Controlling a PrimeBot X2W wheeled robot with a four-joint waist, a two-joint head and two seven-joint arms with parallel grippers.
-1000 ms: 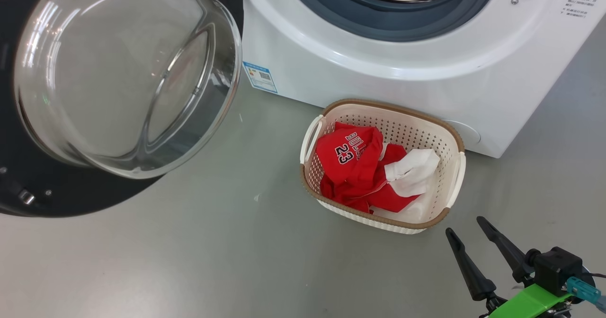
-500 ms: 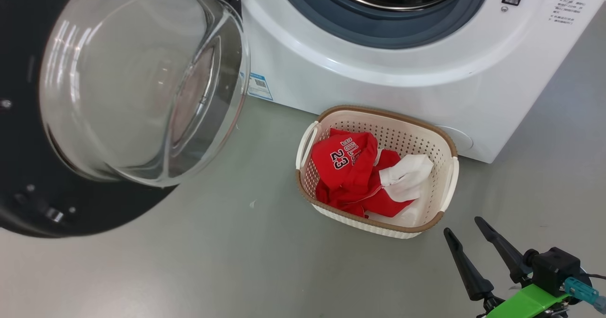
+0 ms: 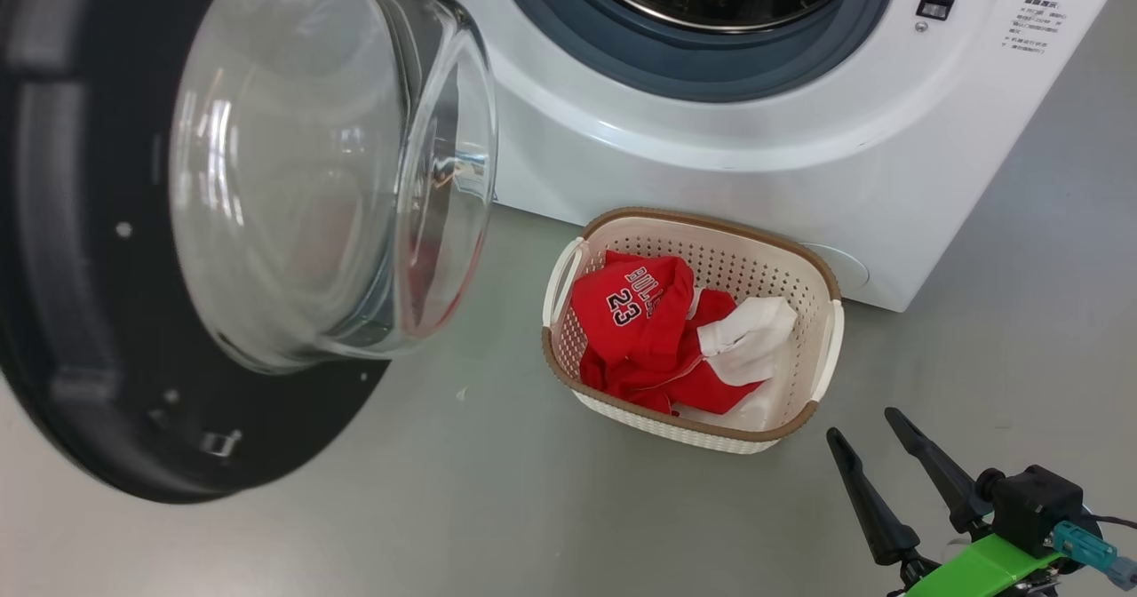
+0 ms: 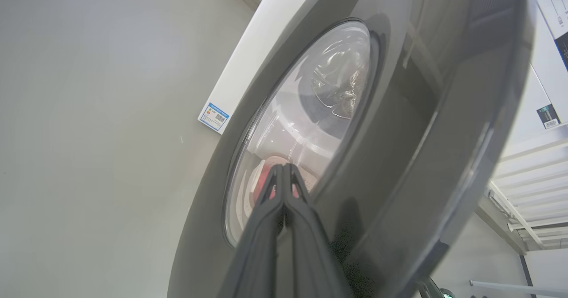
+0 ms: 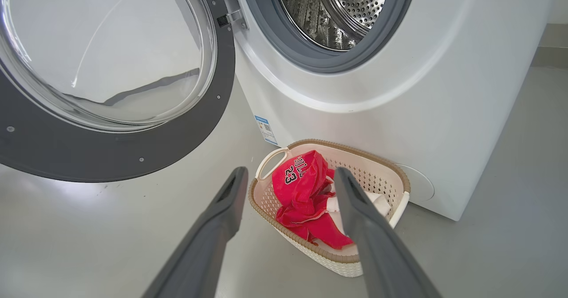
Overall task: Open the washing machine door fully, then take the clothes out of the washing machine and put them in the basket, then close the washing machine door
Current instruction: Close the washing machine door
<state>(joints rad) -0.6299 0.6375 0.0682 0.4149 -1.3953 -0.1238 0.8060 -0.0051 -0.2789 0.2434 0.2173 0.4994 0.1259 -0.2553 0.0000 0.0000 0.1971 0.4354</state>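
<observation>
Door: washing machine door (image 3: 80,313), standing open at far left.
Left gripper (image 4: 284,167): fingers pressed together, empty, at the door's outer face.
Washing machine (image 3: 711,171): drum exposed.
Clothes (image 3: 631,313): red (one white part), inside basket (image 3: 702,221).
Right gripper (image 3: 862,425): fingers spread, empty, near basket.

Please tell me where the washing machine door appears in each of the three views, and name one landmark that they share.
Head view: the door takes the left side, with its inner face and bulging glass showing.
Left wrist view: the door crosses the centre and right, with its outer face showing.
Right wrist view: the door is at the upper left, with its inner face showing.
Shared landmark: the white washing machine.
</observation>
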